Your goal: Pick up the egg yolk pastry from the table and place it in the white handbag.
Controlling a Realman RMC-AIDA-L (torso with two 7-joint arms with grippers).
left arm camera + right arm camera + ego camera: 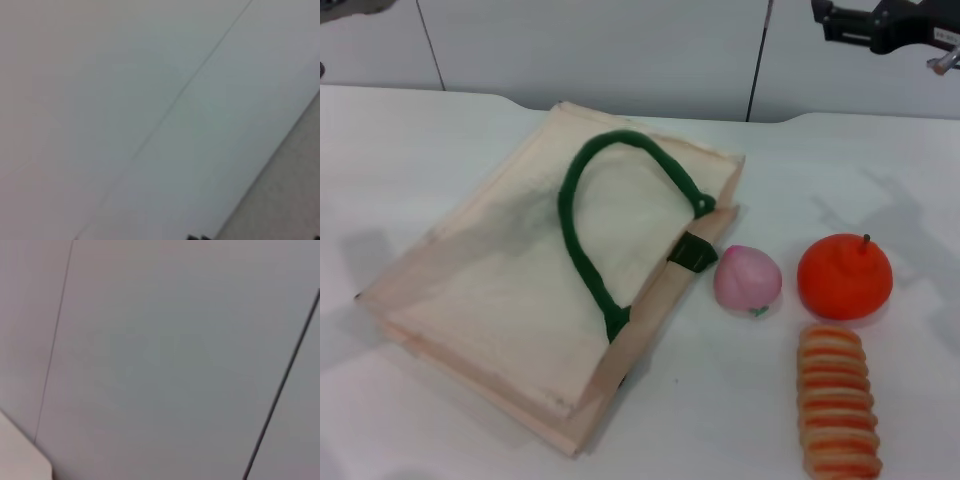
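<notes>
Lying flat on the surface (410, 150), the white handbag (520, 300) sits left of a pink peach (747, 279); the left gripper's jaws are partly open, though whether they are moving cannot be told; the right gripper's are open.

No text, label, brand, number or sign can be read on anything in the head view or in either wrist view.

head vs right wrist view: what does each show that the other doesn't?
Head only: the white handbag lying flat on the table, a pink peach, an orange fruit, a striped roll, and part of the right arm raised at the far right. No egg yolk pastry is visible. Right wrist only: nothing of its own. Both: pale wall panels with dark seams.
</notes>
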